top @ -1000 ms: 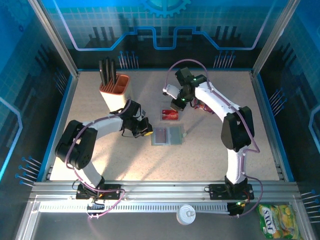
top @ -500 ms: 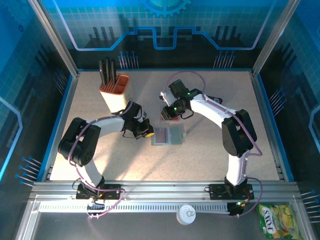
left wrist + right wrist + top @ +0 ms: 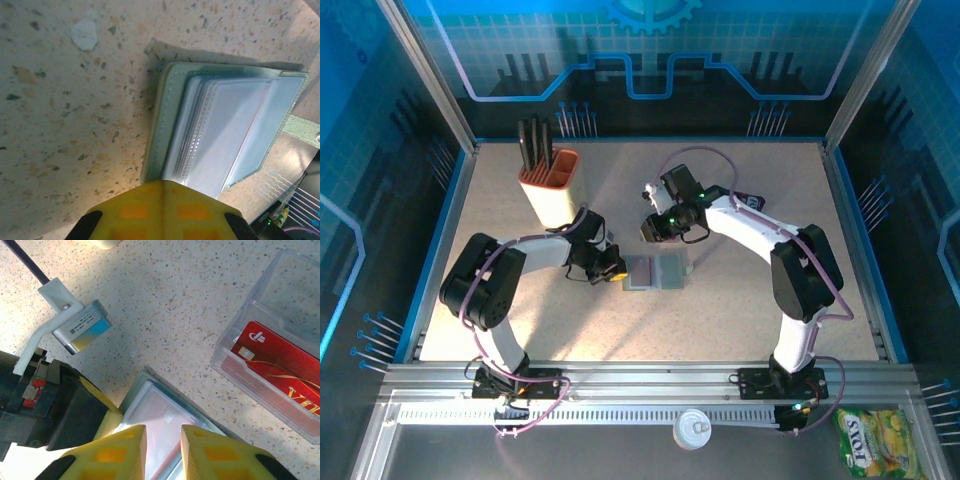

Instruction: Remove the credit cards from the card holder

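Note:
The card holder (image 3: 656, 272) lies open on the table, its clear sleeves (image 3: 225, 125) facing up. My left gripper (image 3: 614, 268) is shut, and its yellow fingertips (image 3: 165, 186) rest on the holder's left edge. My right gripper (image 3: 163, 429) hovers well above the holder's far side (image 3: 160, 410). Its jaws are slightly open, with nothing between them but the pinkish sleeve below. A red card edge shows inside that sleeve. A red credit card (image 3: 272, 360) lies in a clear plastic box (image 3: 235, 365) just behind the holder.
An orange-and-cream cup (image 3: 550, 185) with black pens stands at the back left. The left arm's finger (image 3: 107, 422) and wrist camera (image 3: 82, 327) are close beside my right gripper. A yellow snack packet (image 3: 875, 445) and a white lid (image 3: 693, 428) lie off the table, in front.
My right gripper has come forward and to the left, from behind the card box to well above the holder's far side, and its jaws have parted a little. The left gripper stays shut at the holder's edge.

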